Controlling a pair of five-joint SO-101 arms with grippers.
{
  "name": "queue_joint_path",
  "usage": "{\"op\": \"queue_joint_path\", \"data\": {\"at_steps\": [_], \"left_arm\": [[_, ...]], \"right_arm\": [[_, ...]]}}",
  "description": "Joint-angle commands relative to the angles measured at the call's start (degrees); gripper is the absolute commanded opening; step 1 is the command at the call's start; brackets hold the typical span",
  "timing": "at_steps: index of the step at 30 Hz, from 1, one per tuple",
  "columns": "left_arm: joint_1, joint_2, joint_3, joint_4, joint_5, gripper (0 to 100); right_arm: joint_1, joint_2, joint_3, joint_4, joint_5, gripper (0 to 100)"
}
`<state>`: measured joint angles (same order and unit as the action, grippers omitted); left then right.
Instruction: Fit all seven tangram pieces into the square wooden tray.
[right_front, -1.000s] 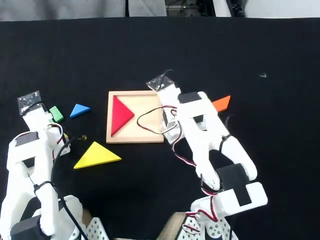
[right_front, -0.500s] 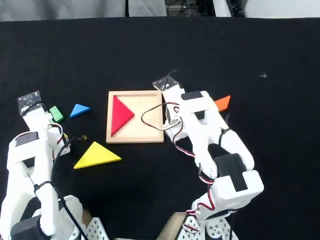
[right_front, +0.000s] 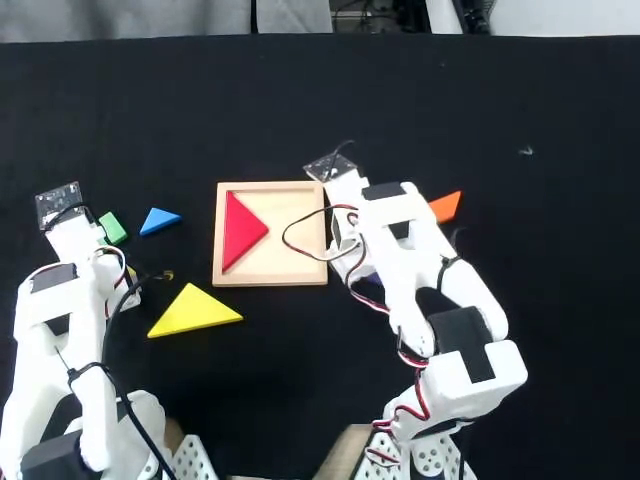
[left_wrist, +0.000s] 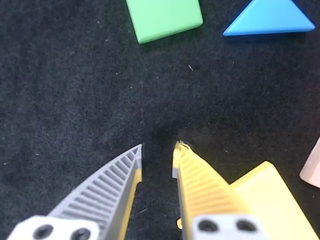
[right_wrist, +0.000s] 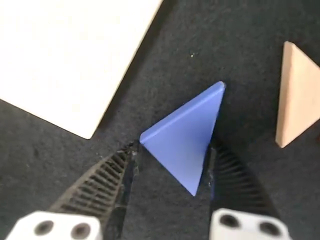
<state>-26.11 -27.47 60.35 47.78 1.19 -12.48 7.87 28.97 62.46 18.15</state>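
Now the right gripper (right_wrist: 170, 150) has edged off the tray (right_front: 270, 282) and is closing, fingers spread around the violet triangle (right_wrist: 184, 137) lying just beside it. With 1 red triangle (right_front: 240, 230) seated, this pick looks next.

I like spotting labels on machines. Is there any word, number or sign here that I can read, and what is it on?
No text can be read.
The red triangle and the wooden tray carry no print.
The speckled plate on top of one arm is too small to make out.
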Motion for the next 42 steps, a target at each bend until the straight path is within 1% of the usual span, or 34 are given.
{"op": "queue_joint_path", "data": {"at_steps": [1, 6, 9, 11, 14, 20, 26, 33, 36, 39, 42], "left_arm": [[-0.5, -1.1, -0.1, -0.8, 0.7, 12], [-0.5, -1.1, -0.1, -0.8, 0.7, 12], [-0.5, -1.1, -0.1, -0.8, 0.7, 12], [-0.5, -1.1, -0.1, -0.8, 0.7, 12], [-0.5, -1.1, -0.1, -0.8, 0.7, 12], [-0.5, -1.1, -0.1, -0.8, 0.7, 12], [-0.5, -1.1, -0.1, -0.8, 0.7, 12], [-0.5, -1.4, 0.1, -0.9, 0.7, 12], [-0.5, -1.4, 0.1, -0.9, 0.7, 12], [-0.5, -1.4, 0.1, -0.9, 0.7, 12], [-0.5, -1.4, 0.1, -0.9, 0.7, 12]], "right_arm": [[0.4, -1.9, -3.4, 1.2, 0.6, 20.2], [0.2, -10.0, -5.0, 6.6, 0.7, 20.2], [-0.7, -12.8, -2.8, 6.1, 0.6, 20.6], [-2.5, -12.4, -1.4, 4.8, 0.5, 23.4], [-4.0, -9.7, -0.7, 2.8, -1.8, 25.7], [-2.6, -2.6, -1.5, 1.7, -1.8, 25.1], [-2.6, -0.8, -1.9, 1.5, -1.8, 24.0], [-2.6, -1.7, -2.2, 1.6, -1.8, 24.0], [-3.1, -6.6, -2.4, 4.0, -1.8, 24.0], [-4.6, -11.5, -0.8, 4.0, -2.0, 24.0], [-6.6, -11.6, 1.1, 1.8, -2.1, 24.0]]}}
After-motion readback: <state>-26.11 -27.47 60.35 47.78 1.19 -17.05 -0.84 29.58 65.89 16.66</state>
